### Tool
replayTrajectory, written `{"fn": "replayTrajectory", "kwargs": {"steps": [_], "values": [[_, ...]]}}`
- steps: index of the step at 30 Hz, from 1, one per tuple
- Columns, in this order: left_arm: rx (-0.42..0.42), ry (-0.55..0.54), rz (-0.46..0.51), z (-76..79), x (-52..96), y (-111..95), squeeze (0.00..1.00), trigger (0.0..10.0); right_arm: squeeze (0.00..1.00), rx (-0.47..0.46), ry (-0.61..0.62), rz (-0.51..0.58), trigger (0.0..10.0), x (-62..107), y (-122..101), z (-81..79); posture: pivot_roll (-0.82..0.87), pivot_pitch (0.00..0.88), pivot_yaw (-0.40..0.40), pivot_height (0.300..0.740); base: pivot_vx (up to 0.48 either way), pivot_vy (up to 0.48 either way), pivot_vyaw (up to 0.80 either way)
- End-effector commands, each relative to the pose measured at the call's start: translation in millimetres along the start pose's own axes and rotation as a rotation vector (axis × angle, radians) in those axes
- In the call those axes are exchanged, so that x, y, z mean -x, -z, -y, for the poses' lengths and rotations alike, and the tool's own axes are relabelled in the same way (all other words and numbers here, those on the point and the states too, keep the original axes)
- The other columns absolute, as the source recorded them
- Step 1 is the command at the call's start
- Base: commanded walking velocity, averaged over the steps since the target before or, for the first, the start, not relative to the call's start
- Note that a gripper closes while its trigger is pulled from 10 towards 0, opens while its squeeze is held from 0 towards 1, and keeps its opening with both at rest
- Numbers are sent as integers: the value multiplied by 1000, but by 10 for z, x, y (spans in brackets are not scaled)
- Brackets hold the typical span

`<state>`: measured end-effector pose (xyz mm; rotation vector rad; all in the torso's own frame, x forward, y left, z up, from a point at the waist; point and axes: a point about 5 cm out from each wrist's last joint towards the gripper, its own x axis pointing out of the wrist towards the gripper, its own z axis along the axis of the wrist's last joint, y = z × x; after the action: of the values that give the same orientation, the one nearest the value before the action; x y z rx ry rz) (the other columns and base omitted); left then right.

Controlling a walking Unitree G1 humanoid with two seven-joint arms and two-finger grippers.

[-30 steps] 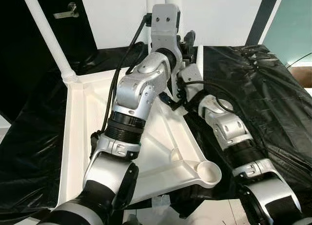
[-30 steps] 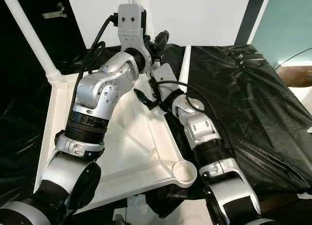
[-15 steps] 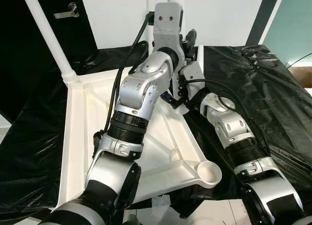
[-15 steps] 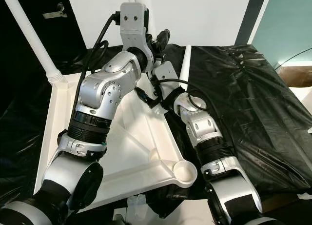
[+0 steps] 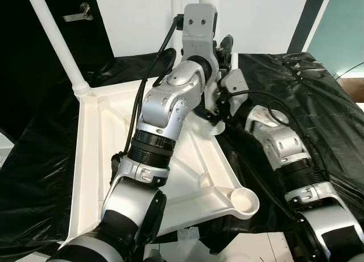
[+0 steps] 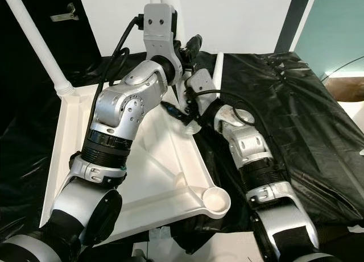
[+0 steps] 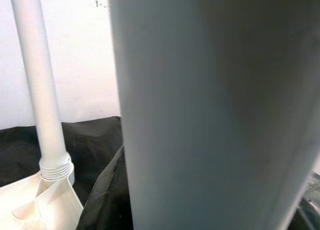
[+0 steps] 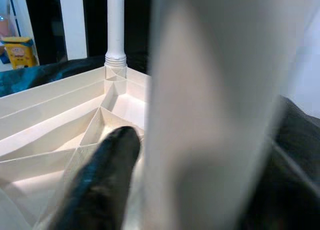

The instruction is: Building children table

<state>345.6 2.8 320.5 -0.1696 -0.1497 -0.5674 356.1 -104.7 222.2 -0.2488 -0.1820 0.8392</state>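
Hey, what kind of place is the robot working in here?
Probably a room in a home, used as an assembly spot: a black door with a metal lever handle, white walls, and black plastic sheeting spread under the upside-down white plastic tabletop.

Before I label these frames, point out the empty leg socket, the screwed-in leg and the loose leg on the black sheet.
empty leg socket (image 5: 245,200), left eye view, inside its round cup.
screwed-in leg (image 5: 57,40), left eye view, mid-shaft.
loose leg (image 6: 216,67), right eye view, upper shaft.

The upturned tabletop (image 5: 96,154) and its legs (image 5: 57,43) look smooth white plastic, lying on crinkled, glossy black sheeting (image 5: 318,97).
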Motion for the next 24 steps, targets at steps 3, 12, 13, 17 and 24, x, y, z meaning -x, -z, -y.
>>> {"fn": "replayTrajectory", "kwargs": {"steps": [3,12,13,17,24], "values": [[-9,128,19,123,-9,-78,0,10000,0,-35,-35,11,0,50,-3,-9,71,0,43,740,0,0,0],[-36,152,21,118,7,-66,0,10000,0,-55,-56,17,0,90,-14,-7,69,0,41,740,0,0,0],[-28,164,17,118,14,-55,902,10000,0,-49,-56,17,1333,92,-16,-8,69,0,41,740,0,0,0],[-25,177,26,101,32,-44,1000,10000,0,-62,-27,20,10000,83,-11,-9,67,0,38,740,0,0,0],[-126,212,61,13,171,-65,0,10000,0,-154,115,56,10000,32,-5,-16,69,3,28,740,0,0,0]]}}
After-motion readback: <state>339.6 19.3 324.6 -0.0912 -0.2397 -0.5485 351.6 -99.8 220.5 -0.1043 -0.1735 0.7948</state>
